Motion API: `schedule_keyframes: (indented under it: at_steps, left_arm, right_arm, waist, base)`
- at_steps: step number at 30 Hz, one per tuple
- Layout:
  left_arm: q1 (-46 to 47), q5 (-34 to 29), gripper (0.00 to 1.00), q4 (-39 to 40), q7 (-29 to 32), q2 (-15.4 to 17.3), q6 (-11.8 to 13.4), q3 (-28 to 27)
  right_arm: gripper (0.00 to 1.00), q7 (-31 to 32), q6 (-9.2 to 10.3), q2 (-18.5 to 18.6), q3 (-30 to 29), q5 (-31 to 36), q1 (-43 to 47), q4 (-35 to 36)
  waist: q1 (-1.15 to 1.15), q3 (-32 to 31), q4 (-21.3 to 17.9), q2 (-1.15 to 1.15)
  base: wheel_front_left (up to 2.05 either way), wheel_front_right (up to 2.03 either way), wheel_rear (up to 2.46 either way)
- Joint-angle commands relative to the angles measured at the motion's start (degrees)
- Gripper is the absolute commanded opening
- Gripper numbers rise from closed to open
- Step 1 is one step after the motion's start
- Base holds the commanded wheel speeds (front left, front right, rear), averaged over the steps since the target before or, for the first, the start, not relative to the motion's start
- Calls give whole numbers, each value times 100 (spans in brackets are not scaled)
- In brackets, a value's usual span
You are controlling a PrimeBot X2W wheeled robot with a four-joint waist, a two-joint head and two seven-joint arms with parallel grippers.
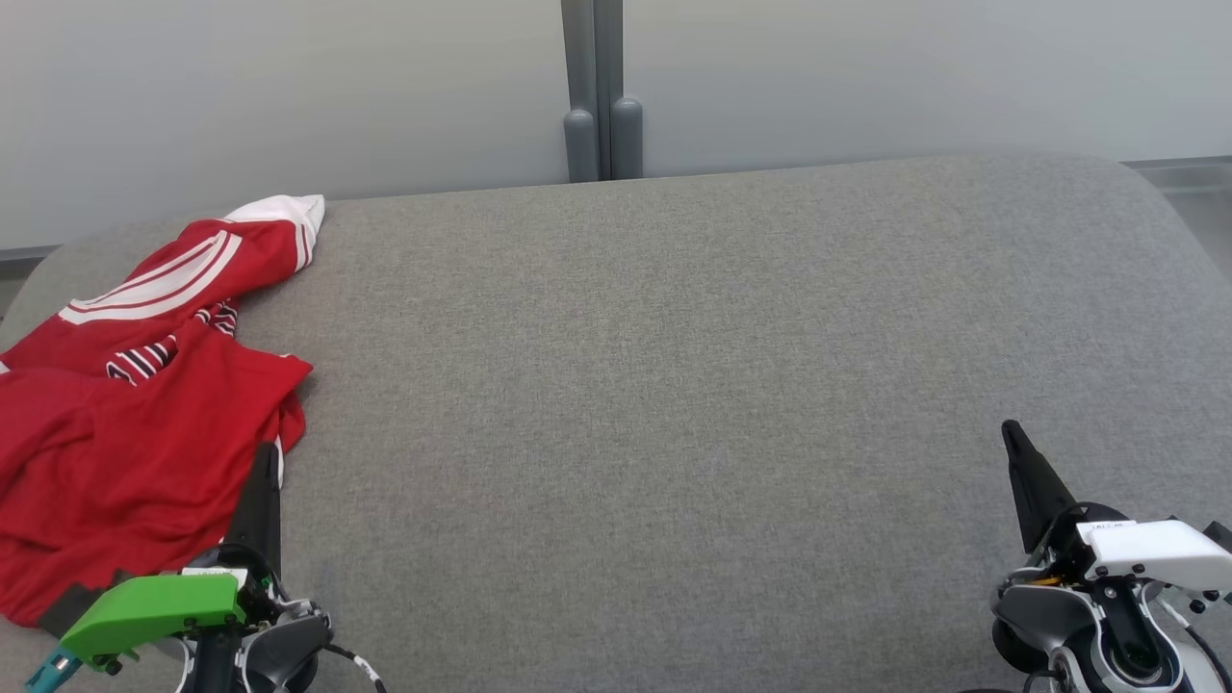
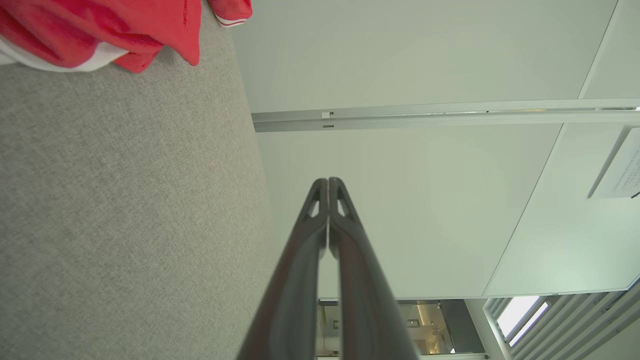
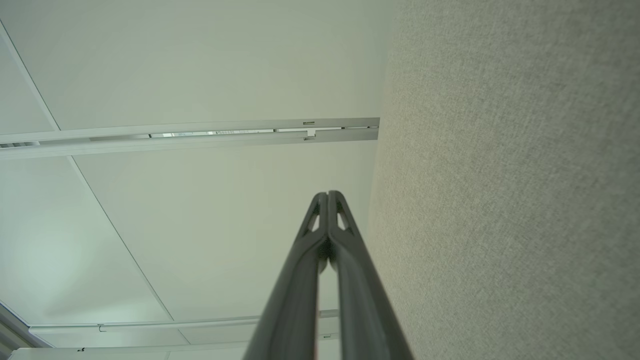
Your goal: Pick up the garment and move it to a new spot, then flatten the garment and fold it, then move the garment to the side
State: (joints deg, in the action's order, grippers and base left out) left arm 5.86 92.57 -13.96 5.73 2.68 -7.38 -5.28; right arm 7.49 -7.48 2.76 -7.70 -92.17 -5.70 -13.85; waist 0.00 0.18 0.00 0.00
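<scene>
The red shirt (image 1: 144, 423) lies crumpled at the cushion's (image 1: 674, 385) left end, and the left gripper (image 1: 264, 457) at its near-left and right gripper (image 1: 1013, 431) at its near-right are clenched empty, so the left should probably open wide, then pinch 1 thick fold.

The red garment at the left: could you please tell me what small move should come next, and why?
Probably open the left pincer: it sits shut at the edge of the crumpled red garment, holding nothing, while the right pincer is far off across the grey surface.
</scene>
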Motion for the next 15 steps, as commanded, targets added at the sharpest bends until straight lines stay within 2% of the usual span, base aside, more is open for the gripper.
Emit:
schedule_keyframes:
  at_steps: [1, 15]
  left_arm:
    - [72, -3, 0, 9, -7, 42, -32, -9]
    - [72, -3, 0, 9, -7, 42, -32, -9]
  right_arm:
    - [0, 10, -2, 26, 7, -31, -50, 23]
    - [0, 10, -2, 26, 7, -31, -50, 23]
  waist:
    - [0, 0, 0, 0]
    - [0, 0, 0, 0]
  base:
    - [0, 0, 0]
    - [0, 0, 0]
